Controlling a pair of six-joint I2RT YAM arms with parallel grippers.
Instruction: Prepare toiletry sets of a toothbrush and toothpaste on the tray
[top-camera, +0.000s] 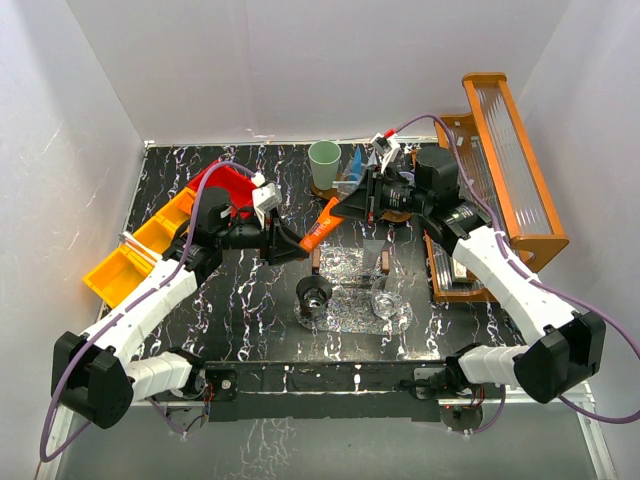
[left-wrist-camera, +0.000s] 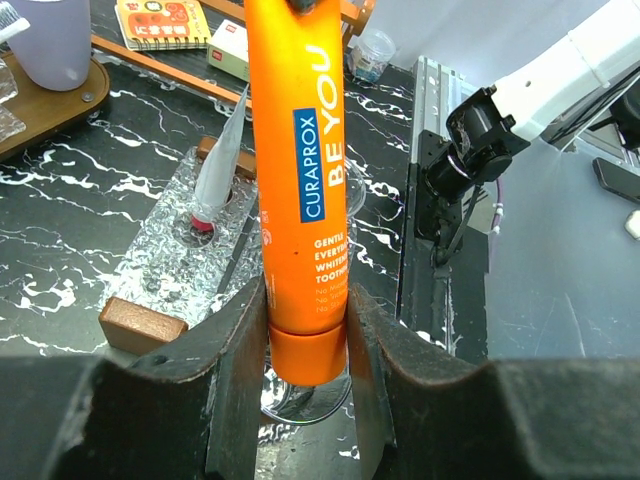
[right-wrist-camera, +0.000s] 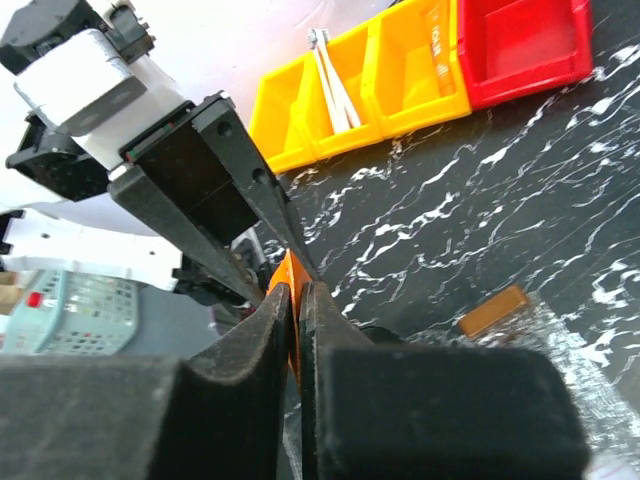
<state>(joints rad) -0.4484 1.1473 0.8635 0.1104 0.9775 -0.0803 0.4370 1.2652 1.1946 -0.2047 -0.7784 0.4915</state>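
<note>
My left gripper (left-wrist-camera: 307, 320) is clamped on the cap end of the orange tube (left-wrist-camera: 300, 180). My right gripper (right-wrist-camera: 297, 300) has its jaws pressed almost together on the tube's flat far end. Only a sliver of orange shows between them in the right wrist view, so I think that pinch is on, but I cannot tell how much of the crimp it has. The tube hangs in the air between my two hands, slanting up toward the far right, over the far left edge of the clear tray (top-camera: 350, 270).

If my left hand lets go while the right has only the thin edge, the tube could slip out, fall onto the tray and strike the glass cup (top-camera: 385, 300) standing there. If both hands pull while clamped, the tube may twist or buckle
</note>
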